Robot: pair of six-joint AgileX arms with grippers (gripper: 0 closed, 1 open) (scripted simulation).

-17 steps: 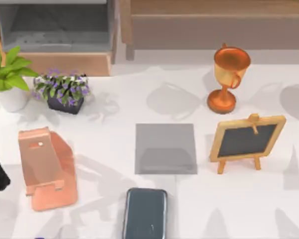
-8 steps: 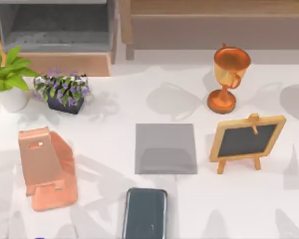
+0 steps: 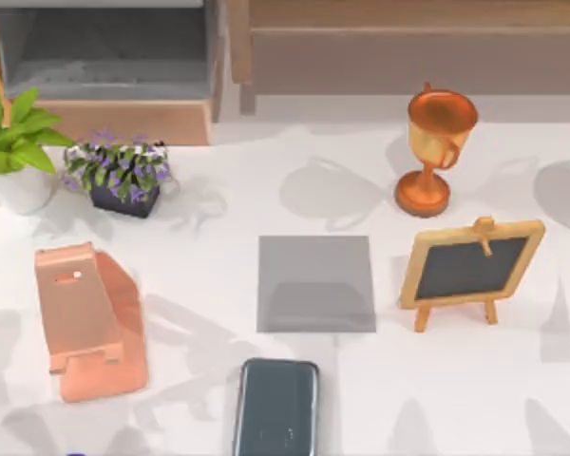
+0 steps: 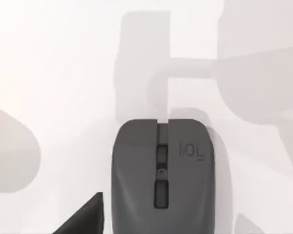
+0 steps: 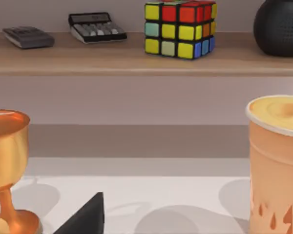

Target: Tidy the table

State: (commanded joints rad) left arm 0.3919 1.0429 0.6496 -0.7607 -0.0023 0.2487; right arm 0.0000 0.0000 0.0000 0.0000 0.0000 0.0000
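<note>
Where the table [image 3: 199, 285] spans the top view, a grey mat [image 3: 315, 283] lies mid-surface, a phone [image 3: 276, 407] near its front edge (a dark mouse [image 4: 161, 180] appears under the left wrist); gripper states cannot be told.

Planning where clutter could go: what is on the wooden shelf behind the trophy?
On the shelf: a Rubik's cube, a calculator, a flat grey device and a dark round object, partly cropped.

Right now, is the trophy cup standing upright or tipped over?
Upright: the trophy cup rests on its round base on the table, bowl above the stem.
</note>
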